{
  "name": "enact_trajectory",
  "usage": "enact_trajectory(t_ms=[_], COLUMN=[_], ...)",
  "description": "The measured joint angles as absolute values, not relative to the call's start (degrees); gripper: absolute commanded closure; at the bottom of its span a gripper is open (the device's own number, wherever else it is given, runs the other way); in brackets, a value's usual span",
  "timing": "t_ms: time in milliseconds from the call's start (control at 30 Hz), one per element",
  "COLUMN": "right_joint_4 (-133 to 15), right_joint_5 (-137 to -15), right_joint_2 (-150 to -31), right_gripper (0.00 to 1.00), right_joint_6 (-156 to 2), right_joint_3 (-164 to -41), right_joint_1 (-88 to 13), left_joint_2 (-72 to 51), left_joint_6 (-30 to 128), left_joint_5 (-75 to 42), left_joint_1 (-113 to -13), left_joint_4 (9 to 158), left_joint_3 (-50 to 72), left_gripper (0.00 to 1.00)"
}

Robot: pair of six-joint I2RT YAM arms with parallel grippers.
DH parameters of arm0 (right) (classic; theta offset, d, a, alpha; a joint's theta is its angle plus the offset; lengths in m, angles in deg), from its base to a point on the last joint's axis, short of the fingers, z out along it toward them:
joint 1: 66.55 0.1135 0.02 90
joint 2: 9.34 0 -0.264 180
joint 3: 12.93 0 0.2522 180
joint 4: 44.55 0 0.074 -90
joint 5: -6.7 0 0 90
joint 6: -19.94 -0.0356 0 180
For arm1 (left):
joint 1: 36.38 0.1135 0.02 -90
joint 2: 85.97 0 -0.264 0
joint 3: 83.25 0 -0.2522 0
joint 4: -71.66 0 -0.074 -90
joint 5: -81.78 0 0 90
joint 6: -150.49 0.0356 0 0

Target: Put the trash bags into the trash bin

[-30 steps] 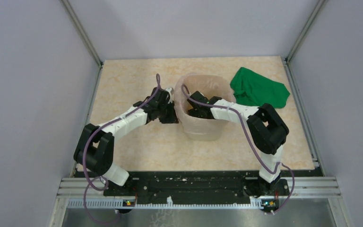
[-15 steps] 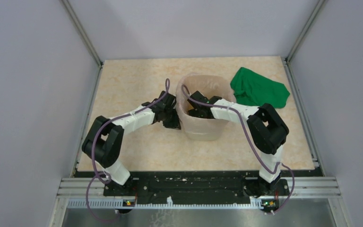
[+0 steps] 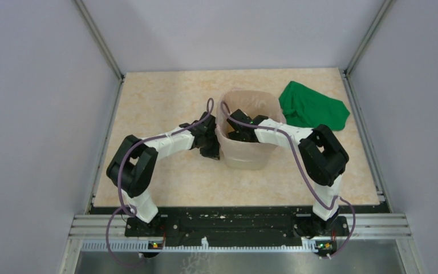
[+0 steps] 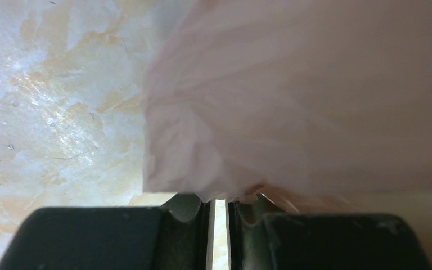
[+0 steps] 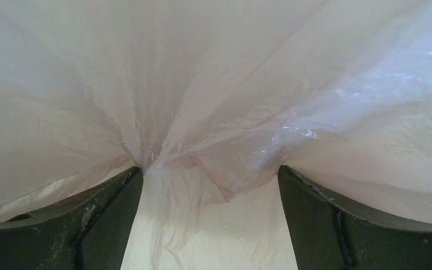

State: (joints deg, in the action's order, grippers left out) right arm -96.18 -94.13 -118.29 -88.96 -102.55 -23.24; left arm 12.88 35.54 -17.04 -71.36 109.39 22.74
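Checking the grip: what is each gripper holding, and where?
Left gripper pinches the pink bag by its hanging edge outside the bin; right gripper is open, holding nothing.

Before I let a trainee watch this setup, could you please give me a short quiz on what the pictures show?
1. True or false: the right claw is inside the bin, and it is open.
2. What lies on the table to the right of the bin?
A. a green cloth
B. a red cup
C. a blue box
3. Fill in: the left claw, outside the bin, is shut on the ___.

Key: 1 true; 2 A; 3 bag
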Motion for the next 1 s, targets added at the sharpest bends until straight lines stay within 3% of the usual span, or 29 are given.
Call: enact_trajectory(t_ms=[367, 1000], right_joint_4=[-98.25, -103.02], right_joint_5=[-94.11, -94.29], right_joint_2=[-118.18, -115.71], right_gripper=[0.1, 0.19], right_joint_6=[-89.62, -89.64], right_joint_3=[-103.69, -106.33], right_joint_1=[-23.24, -23.24], left_joint_2=[11.41, 10.5], left_joint_6=[35.48, 35.37], left_joint_5=[-15.6, -14.53], left_joint_1=[-71.67, -71.84], left_joint_4=[110.33, 110.33], left_joint_3=[22.79, 23.62], left_gripper=[0.83, 0.82])
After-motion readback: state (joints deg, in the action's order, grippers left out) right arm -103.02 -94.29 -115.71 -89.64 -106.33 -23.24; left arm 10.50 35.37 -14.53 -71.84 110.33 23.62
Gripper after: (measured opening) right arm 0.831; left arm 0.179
